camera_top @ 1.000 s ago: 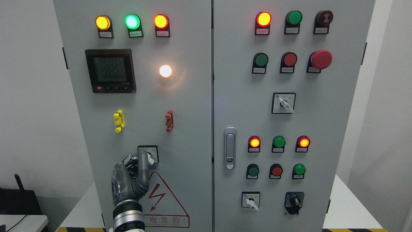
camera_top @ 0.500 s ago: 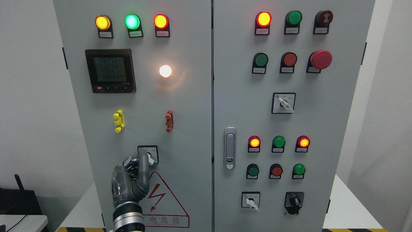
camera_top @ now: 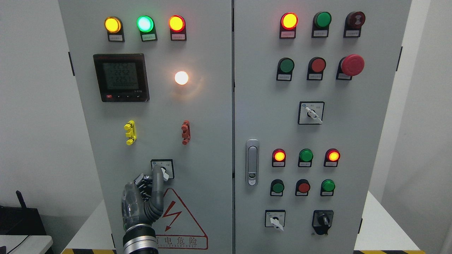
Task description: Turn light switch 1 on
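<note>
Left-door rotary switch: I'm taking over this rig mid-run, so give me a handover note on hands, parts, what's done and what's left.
Left robot hand: raised at the lower left door, one extended finger against the rotary switch; other fingers curled, gripping nothing.
Right robot hand: out of view.
White lamp above is lit, so the light appears on.
Left: confirm the knob is seated, then withdraw the hand.

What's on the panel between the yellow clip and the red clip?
Nothing: in the head view the stretch of grey door between the yellow clip and the red clip is bare.
</note>
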Robot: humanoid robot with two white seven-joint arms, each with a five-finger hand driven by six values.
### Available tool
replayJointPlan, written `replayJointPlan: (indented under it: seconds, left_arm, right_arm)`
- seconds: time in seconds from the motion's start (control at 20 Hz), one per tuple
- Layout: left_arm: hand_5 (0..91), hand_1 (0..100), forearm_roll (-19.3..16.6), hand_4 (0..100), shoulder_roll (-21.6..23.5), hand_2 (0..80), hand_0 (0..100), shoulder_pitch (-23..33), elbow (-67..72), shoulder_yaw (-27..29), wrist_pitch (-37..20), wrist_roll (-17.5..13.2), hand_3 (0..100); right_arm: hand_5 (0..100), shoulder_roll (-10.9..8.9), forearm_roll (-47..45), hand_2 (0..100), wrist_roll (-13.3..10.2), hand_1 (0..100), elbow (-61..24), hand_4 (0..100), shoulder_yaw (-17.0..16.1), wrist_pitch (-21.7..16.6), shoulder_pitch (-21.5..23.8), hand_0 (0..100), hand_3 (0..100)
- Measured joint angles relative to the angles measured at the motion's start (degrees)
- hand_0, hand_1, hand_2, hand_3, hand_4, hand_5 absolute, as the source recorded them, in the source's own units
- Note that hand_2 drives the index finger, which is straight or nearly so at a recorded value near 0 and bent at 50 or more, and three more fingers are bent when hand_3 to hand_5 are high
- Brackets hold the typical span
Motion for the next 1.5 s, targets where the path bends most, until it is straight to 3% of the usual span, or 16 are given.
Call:
replayJointPlan:
  seconds: [0.45, 0.75, 0.9, 1.0, 1.05, 1.2, 1.25, 1.5]
  left_arm:
    - [79.7, 23, -0.2, 93, 0.4, 68.5, 30, 4.6, -2.5, 0.9, -6.9, -0.9, 97]
    - [74.8, 23, -0.2, 94, 0.6, 68.6, 29, 11.6, -3.3, 4.6, -18.8, -7.3, 98]
    - [60.2, 21, -0.2, 90, 0.9, 60.4, 24, 17.3, -3.5, 8.0, -25.9, -11.3, 92]
    - [47.0, 19, -0.1, 83, 1.1, 53.9, 20, 21.7, -3.3, 10.9, -30.2, -14.2, 81]
    - [45.5, 17, 0.0, 81, 1.2, 53.2, 20, 23.9, -2.8, 12.6, -32.5, -15.4, 80]
    - [31.7, 14, 0.2, 68, 1.6, 44.5, 16, 29.3, -0.2, 18.8, -40.8, -19.1, 66]
    - [26.0, 12, 0.2, 61, 1.7, 37.9, 15, 30.8, 1.0, 21.1, -43.0, -20.6, 58]
    - [21.7, 9, 1.1, 48, 2.3, 27.0, 12, 36.3, 9.5, 32.1, -48.6, -27.1, 40]
  right_arm:
    - [0, 0.00, 0.0, 0, 0.0, 39, 0.0, 0, 0.0, 0.0, 0.0, 12, 0]
    - [0, 0.00, 0.0, 0, 0.0, 39, 0.0, 0, 0.0, 0.0, 0.0, 12, 0]
    - [0, 0.00, 0.0, 0, 0.0, 39, 0.0, 0, 0.0, 0.0, 0.0, 12, 0]
    - [0, 0.00, 0.0, 0, 0.0, 39, 0.0, 0, 0.0, 0.0, 0.0, 12, 0]
    - [0, 0.00, 0.0, 0, 0.0, 39, 0.0, 0, 0.0, 0.0, 0.0, 12, 0]
    - [0, 0.00, 0.0, 0, 0.0, 39, 0.0, 0, 0.0, 0.0, 0.0, 12, 0]
    - [0, 0.00, 0.0, 0, 0.0, 39, 0.0, 0, 0.0, 0.0, 0.0, 12, 0]
    - [0, 0.00, 0.0, 0, 0.0, 39, 0.0, 0, 0.0, 0.0, 0.0, 12, 0]
